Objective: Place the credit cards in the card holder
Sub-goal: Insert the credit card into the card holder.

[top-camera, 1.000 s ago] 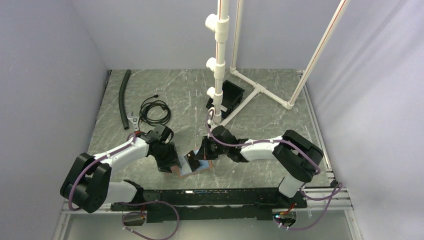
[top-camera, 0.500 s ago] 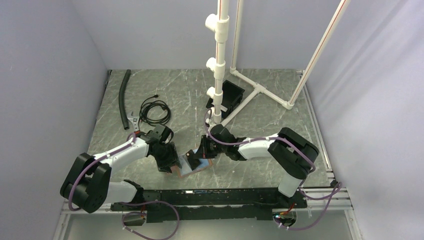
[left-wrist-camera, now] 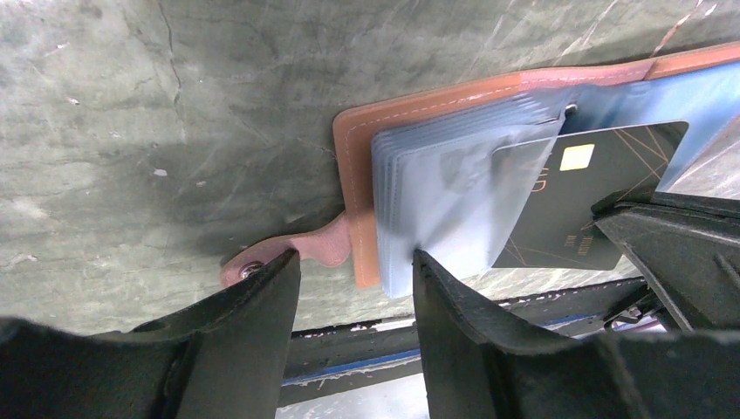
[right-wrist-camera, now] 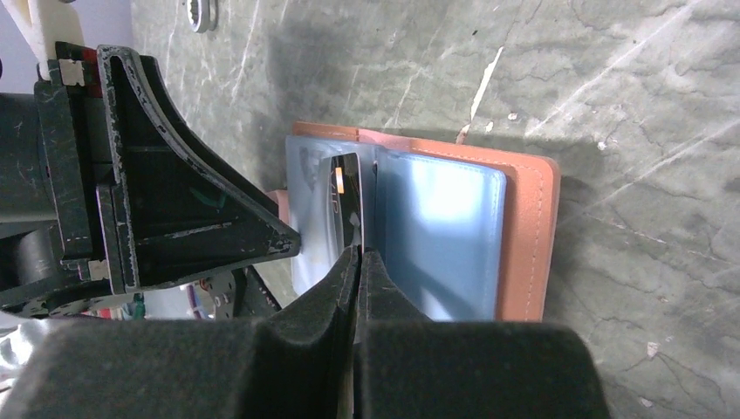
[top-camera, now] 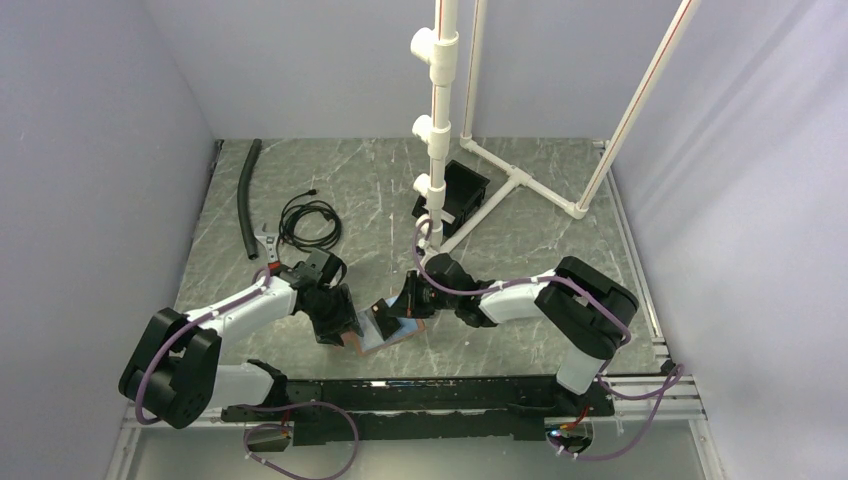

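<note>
The card holder [top-camera: 392, 332], tan-brown leather, lies open on the table with its blue glossy sleeves [right-wrist-camera: 441, 236] facing up. My right gripper [right-wrist-camera: 359, 253] is shut on a dark credit card [left-wrist-camera: 576, 201] with a gold chip, held on edge at the holder's fold. Part of the card sits under a sleeve of the left stack [left-wrist-camera: 454, 192]. My left gripper [left-wrist-camera: 353, 271] is open and straddles the holder's near-left corner. One fingertip [left-wrist-camera: 432, 275] rests on the sleeve stack, the other is over the snap tab [left-wrist-camera: 297, 249]. No other card shows.
A black open-topped box [top-camera: 458, 190] stands by the white pipe frame [top-camera: 440, 120] at the back. A coiled black cable [top-camera: 308, 222], a black hose [top-camera: 246, 195] and a small metal tool [top-camera: 265, 242] lie at the back left. A black rail [top-camera: 430, 393] runs along the near edge.
The right arm's elbow has drawn slightly to the left. Both grippers, the card and the holder stay where they were.
</note>
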Action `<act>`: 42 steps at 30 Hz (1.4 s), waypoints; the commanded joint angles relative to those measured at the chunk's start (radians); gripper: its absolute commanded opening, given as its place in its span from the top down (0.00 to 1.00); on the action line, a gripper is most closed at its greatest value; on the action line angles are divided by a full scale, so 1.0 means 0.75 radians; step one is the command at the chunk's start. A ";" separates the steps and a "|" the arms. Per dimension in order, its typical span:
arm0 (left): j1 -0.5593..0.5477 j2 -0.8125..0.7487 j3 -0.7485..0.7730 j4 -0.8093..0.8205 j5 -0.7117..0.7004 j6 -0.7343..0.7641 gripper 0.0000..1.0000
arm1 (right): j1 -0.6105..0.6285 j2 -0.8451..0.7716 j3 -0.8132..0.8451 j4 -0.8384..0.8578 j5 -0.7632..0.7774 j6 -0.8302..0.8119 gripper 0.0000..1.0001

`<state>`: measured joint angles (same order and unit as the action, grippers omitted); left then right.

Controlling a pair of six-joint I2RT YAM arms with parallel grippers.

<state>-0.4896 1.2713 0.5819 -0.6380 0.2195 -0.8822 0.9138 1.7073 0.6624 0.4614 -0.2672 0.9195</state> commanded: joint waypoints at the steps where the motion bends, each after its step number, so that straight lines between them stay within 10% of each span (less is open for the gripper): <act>1: -0.001 0.029 -0.078 -0.001 -0.145 0.010 0.44 | -0.013 -0.007 -0.015 0.079 0.109 -0.002 1.00; 27: -0.002 -0.020 -0.135 0.084 -0.063 -0.039 0.45 | 0.079 0.127 -0.078 0.186 0.131 0.188 1.00; 42: -0.002 -0.211 -0.134 0.013 -0.149 -0.082 0.49 | 0.136 -0.012 0.057 -0.290 0.166 -0.223 0.72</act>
<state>-0.4870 1.1461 0.5045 -0.5922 0.1967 -0.9360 1.0088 1.7180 0.6773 0.3954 -0.1535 0.8665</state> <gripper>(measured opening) 0.526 0.266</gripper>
